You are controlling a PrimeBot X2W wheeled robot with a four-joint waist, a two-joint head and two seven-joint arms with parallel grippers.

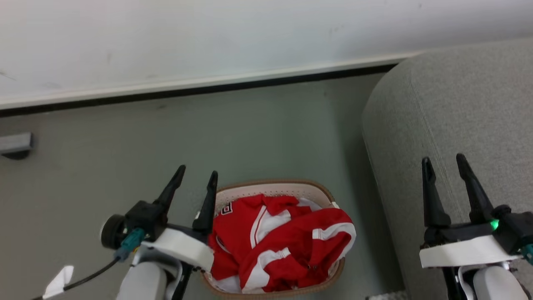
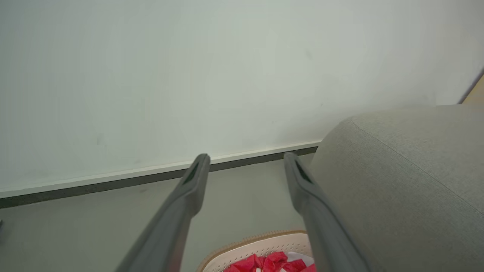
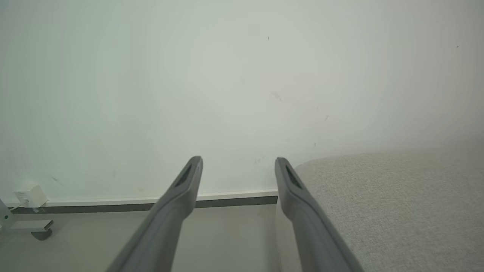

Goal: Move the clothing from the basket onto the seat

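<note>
The dark two-fingered left gripper (image 1: 198, 170) hangs wide open and empty beside the oval cream plastic basket (image 1: 275, 183), which is heaped with crumpled red-and-white clothing (image 1: 283, 246). The right gripper (image 1: 442, 158), equally open and empty, hovers over the light grey upholstered seat (image 1: 458, 104). A shallow pinch risks dropping trailing fabric on the floor (image 1: 250, 133).

— What's around you out there?
— I see a pale wall (image 1: 208, 37), a white skirting (image 1: 200, 81) with a dark line under it, then grey-green floor (image 1: 250, 133).
— Anything on the floor?
— A grey bracket (image 1: 16, 143) by the skirting, with a small white box (image 3: 30, 195) near it.
</note>
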